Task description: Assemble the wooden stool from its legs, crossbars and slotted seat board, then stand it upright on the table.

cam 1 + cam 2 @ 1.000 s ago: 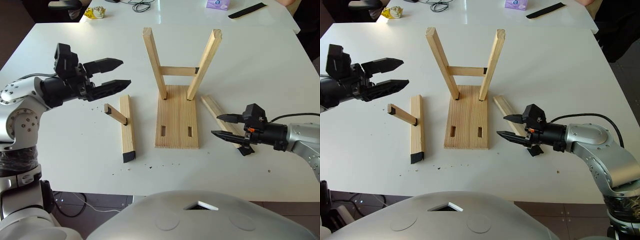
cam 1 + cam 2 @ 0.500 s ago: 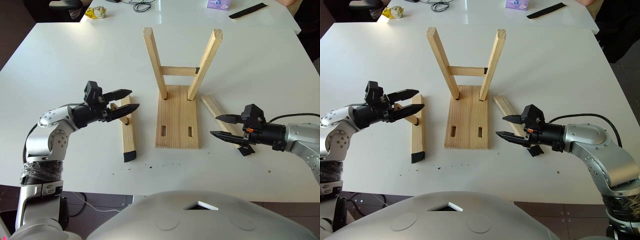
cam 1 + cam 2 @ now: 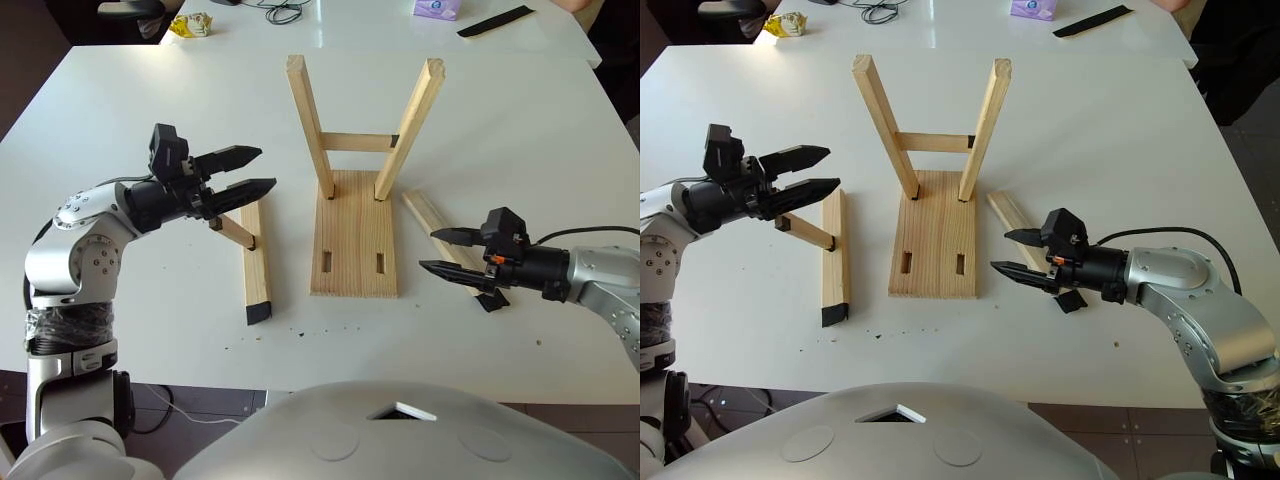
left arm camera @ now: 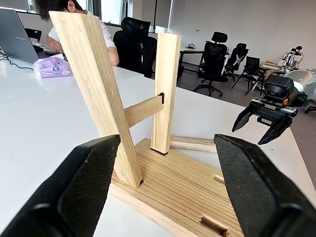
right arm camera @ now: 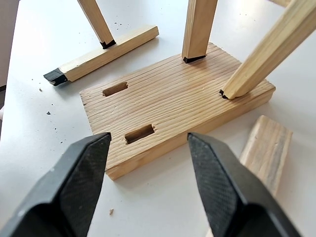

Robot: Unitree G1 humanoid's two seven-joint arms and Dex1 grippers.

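- Left gripper (image 3: 266, 168): black tapered fingers apart, over the loose leg (image 3: 256, 262), a square pale stick with a black end.
- Right gripper (image 3: 427, 250): fingers apart, just right of the seat board (image 3: 353, 270).
- Grained seat board lies flat on the white table (image 3: 520, 130), with two upright legs (image 3: 310, 125) in it and two rectangular slots (image 3: 328, 261) bare.

Near part of the loose leg (image 3: 424, 212) behind the right claw (image 3: 427, 250); purple pack (image 3: 437, 8) cropped at the top edge.

One seat board (image 3: 353, 235); two upright legs (image 3: 310, 125) in it; left loose leg (image 3: 255, 255), right loose leg (image 3: 428, 217) beside it; probably two crossbars (image 3: 357, 142); two empty slots (image 3: 327, 261).
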